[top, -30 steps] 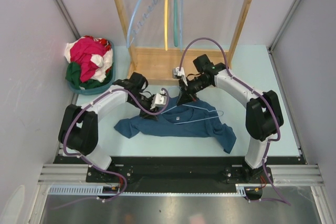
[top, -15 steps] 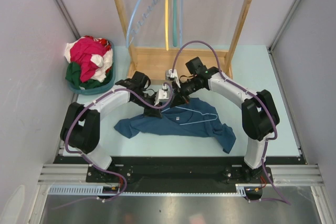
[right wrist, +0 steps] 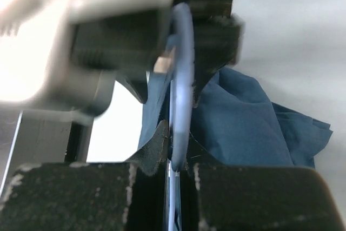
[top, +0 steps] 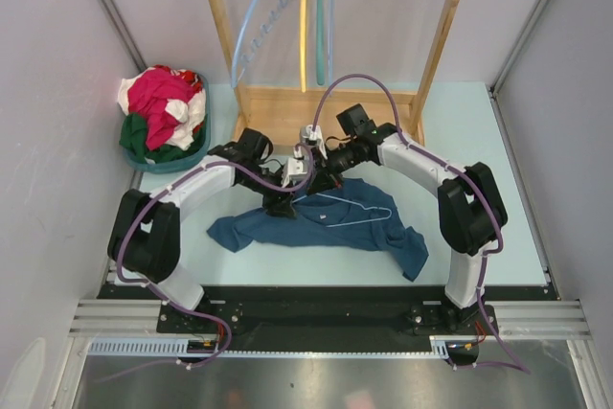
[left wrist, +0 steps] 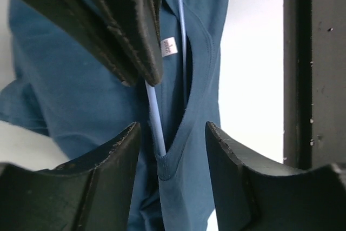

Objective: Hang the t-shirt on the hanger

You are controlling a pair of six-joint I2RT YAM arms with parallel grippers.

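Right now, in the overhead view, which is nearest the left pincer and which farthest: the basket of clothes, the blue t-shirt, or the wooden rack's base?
1. T-shirt: directly beneath the left pincer, at the collar.
2. Wooden rack's base: just behind the pincer.
3. Basket of clothes: off to the far left, at the back.

We see the t-shirt [top: 321, 229] spread just before the wooden rack [top: 287, 114], the hanger [top: 362, 214] lying on it, a basket [top: 190, 157] of clothes [top: 158, 102] left of the rack.

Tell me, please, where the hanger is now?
The hanger lies mid-table on the t-shirt in the top view, one end in the collar, clamped by the right gripper beside the left gripper.
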